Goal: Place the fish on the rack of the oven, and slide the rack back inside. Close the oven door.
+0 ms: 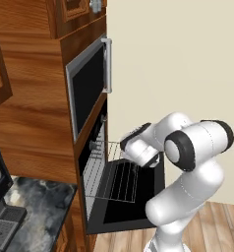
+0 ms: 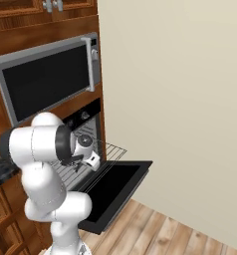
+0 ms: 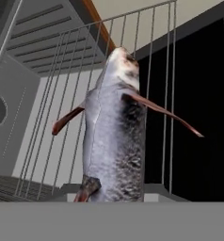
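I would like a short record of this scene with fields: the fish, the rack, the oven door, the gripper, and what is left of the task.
fish: grey, with reddish fins, held in the gripper, above the rack wires
rack: silver wire grid, pulled out of the oven over the open door
oven door: black panel, dropped down, fully open
gripper: shut on the fish
appliance above: silver-framed door with vertical handle, closed
left to do: set fish on rack, slide rack in, close door

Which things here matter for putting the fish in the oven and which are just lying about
For the job: fish, rack, oven, oven door, gripper.
Just about: silver-framed appliance, dark marbled counter.
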Motion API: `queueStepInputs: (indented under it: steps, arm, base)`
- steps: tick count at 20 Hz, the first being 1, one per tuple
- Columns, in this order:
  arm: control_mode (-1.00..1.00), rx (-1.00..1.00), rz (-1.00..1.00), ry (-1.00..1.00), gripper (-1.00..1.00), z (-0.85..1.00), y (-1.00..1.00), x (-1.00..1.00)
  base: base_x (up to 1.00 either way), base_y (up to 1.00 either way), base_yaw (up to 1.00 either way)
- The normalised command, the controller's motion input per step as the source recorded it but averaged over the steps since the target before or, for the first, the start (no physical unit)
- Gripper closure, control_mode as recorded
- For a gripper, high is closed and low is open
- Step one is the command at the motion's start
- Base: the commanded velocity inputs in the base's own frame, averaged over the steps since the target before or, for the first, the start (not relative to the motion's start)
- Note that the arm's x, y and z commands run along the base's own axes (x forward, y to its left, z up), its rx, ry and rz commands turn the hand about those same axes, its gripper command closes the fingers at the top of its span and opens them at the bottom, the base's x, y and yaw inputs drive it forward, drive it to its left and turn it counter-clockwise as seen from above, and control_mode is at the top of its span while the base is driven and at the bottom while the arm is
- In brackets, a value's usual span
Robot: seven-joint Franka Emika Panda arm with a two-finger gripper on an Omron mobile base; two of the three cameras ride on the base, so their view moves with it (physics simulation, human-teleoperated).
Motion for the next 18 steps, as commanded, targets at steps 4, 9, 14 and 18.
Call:
queueStepInputs:
  steps: [4, 9, 14, 18]
  arm:
    - [-1.0, 0.0, 0.0, 0.0, 1.0, -0.32, 0.0, 0.34]
    - [-1.0, 0.0, 0.0, 0.0, 1.0, -0.3, 0.0, 0.38]
    - [-1.0, 0.0, 0.0, 0.0, 1.0, -0.34, 0.0, 0.48]
    - [-1.0, 0.0, 0.0, 0.0, 1.0, -0.35, 0.0, 0.51]
  base:
    - [0.0, 0.0, 0.0]
    - [0.0, 0.0, 0.0]
    - [0.0, 0.0, 0.0]
    - [0.0, 0.0, 0.0]
